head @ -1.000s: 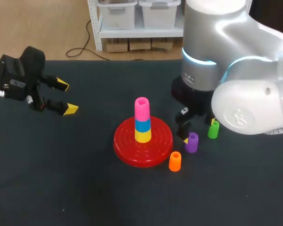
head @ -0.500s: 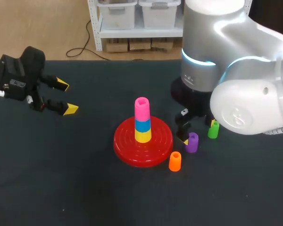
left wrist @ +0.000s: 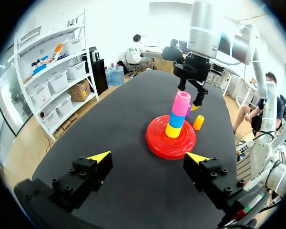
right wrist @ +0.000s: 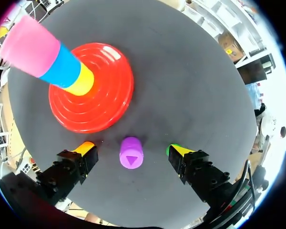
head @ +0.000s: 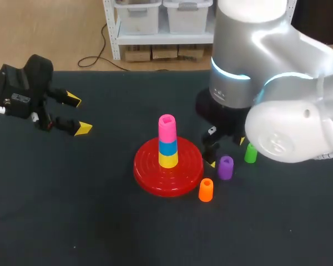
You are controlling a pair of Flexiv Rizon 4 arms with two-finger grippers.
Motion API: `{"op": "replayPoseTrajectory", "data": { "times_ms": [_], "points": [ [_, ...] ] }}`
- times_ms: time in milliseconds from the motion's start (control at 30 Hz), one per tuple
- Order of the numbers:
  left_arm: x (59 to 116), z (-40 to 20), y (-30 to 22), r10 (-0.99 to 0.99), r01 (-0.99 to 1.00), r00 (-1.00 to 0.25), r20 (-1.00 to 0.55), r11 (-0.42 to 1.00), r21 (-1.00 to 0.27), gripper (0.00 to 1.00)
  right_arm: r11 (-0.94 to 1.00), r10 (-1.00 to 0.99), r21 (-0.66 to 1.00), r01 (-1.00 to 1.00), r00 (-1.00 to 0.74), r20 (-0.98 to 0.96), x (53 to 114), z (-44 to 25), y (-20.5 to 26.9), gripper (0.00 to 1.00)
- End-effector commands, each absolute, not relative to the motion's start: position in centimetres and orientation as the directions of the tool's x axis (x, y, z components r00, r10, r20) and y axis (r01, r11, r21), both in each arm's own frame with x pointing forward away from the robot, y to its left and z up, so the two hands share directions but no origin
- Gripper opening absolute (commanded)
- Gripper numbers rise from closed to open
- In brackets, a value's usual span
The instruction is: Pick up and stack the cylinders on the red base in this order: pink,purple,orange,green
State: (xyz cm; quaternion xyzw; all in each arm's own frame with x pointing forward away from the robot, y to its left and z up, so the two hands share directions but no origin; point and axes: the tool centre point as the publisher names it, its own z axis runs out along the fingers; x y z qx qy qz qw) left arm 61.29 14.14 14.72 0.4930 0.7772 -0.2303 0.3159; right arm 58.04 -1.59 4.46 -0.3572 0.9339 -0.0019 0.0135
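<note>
Nearest, the orange cylinder (head: 206,189) stands on the dark matte surface (head: 72,210) just before the purple cylinder (head: 226,167). The right claw (right wrist: 132,149) has edged slightly toward the red base (head: 147,169) and now has its fingers spread either side of purple without touching, lined up, I judge, for the piece due after pink. Beyond, the green cylinder (head: 251,153) waits; the glossy, ring-ribbed base carries smooth tapered plastic pieces, the yellow piece (head: 167,159), the blue piece (head: 167,147), then the pink cylinder (head: 167,128), and farthest off the left claw (head: 78,114) hangs spread, empty.
</note>
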Motion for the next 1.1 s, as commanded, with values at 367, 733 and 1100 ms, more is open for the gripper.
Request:
{"op": "replayPoseTrajectory", "data": {
  "times_ms": [367, 733, 1100],
  "points": [
    [61.41, 14.74, 14.09, 0.624, 0.912, -0.317, -0.714, 0.408, -0.048, 1.00, 0.758, -0.652, -0.003, -0.653, -0.757, -0.026, 57.35, 3.22, -2.67, 1.00],
    [61.41, 14.74, 14.09, 0.624, 0.912, -0.317, -0.714, 0.408, -0.048, 1.00, 0.771, -0.635, -0.037, -0.635, -0.772, 0.029, 57.46, 3.70, -2.32, 1.00],
    [61.41, 14.74, 14.09, 0.624, 0.912, -0.317, -0.714, 0.408, -0.048, 1.00, 0.771, -0.635, -0.037, -0.635, -0.772, 0.029, 57.46, 3.70, -2.32, 1.00]
  ]
}}
